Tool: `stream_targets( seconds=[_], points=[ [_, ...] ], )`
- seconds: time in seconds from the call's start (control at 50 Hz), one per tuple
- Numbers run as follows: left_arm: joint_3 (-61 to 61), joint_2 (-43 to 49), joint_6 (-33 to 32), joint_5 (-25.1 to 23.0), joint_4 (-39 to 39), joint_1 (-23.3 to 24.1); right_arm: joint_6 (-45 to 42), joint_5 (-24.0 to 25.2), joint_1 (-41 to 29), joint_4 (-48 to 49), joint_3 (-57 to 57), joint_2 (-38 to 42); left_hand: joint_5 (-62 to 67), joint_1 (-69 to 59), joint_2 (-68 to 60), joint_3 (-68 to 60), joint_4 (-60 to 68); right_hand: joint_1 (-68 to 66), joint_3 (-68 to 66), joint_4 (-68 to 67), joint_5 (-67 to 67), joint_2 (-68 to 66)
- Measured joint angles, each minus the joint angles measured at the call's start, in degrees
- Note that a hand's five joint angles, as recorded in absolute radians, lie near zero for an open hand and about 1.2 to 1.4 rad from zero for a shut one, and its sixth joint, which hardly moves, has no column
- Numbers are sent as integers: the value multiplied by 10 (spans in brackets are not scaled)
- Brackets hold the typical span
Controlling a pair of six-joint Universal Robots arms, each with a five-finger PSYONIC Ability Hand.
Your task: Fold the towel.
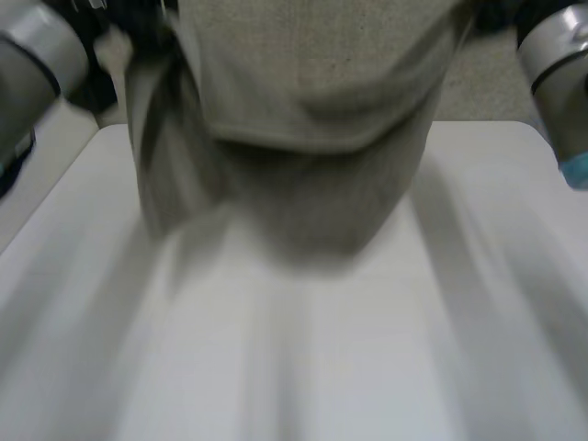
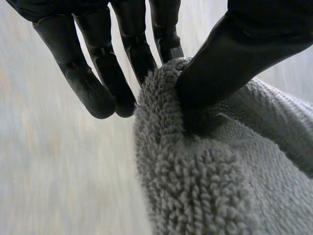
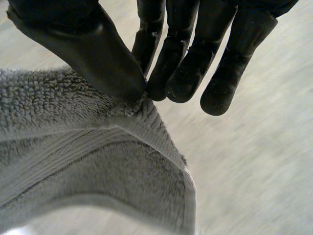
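- Towel (image 1: 312,138): the grey towel is up in the air, very close to the head camera. It hangs down over the white desk (image 1: 367,367). I cannot tell if its lowest part touches the desk.
- The left robot hand (image 2: 230,63) is clamped on the towel's top edge. Its thumb presses the fluffy cloth against some of the fingers, and the other fingers (image 2: 98,93) stick out free just beside it.
- The right robot hand (image 3: 98,54) pinches a top corner between its thumb and fingertips. The flat hem runs down from there.
- Between the two hands the towel droops in a soft curve.
- What could go wrong: each robot hand holds only a small bit of cloth. I think a quick swing could pull the heavy towel out of one pinch. Then that side would drop and the towel would hang crooked.
- If one hand comes down lower than the other, the fold may turn out lopsided. The loose bottom part could also bunch up on the desk.
- The left arm (image 1: 37,55) and the right arm (image 1: 556,64) are out at the sides.
- I see nothing on the desk that stands in the way.
- Behind the desk's far edge is a pale wall (image 1: 487,83).
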State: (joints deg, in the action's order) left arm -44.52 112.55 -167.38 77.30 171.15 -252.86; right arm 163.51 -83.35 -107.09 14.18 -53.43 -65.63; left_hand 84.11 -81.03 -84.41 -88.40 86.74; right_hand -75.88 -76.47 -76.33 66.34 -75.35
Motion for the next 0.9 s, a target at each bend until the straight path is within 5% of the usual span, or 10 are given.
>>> stream_targets(
  seconds=[0.14, 0.32, 0.54, 0.7, 0.8, 0.9],
  points=[
    [40, -8, 121, -4, 110, -16, 29, 1, 2, 65, -72, -69, 0, 0, 0, 0, 0, 0, 0, 0, 0, -6],
    [-151, -17, 126, -43, 151, -39, 16, 78, 4, -43, -169, -90, 2, 0, 0, -1, 0, 0, 0, 0, 0, -9],
    [-437, 29, -25, -135, 258, -60, -76, 116, 7, -116, -340, -46, 2, 0, 0, -1, 0, 0, 0, 0, 0, -9],
    [-541, 40, -170, -153, 309, -80, -113, 117, 9, -105, -409, -17, 2, 0, 0, -1, 0, 0, 0, 0, 0, -9],
    [-576, 23, -238, -152, 310, -93, -112, 122, 10, -103, -426, -19, -156, 130, 159, 196, -189, 0, 0, 0, 0, -9],
    [-609, -14, -302, -151, 310, -95, -105, 130, 11, -98, -437, -23, -587, 554, 578, 624, -613, 0, 0, 0, 0, -9]
  ],
)
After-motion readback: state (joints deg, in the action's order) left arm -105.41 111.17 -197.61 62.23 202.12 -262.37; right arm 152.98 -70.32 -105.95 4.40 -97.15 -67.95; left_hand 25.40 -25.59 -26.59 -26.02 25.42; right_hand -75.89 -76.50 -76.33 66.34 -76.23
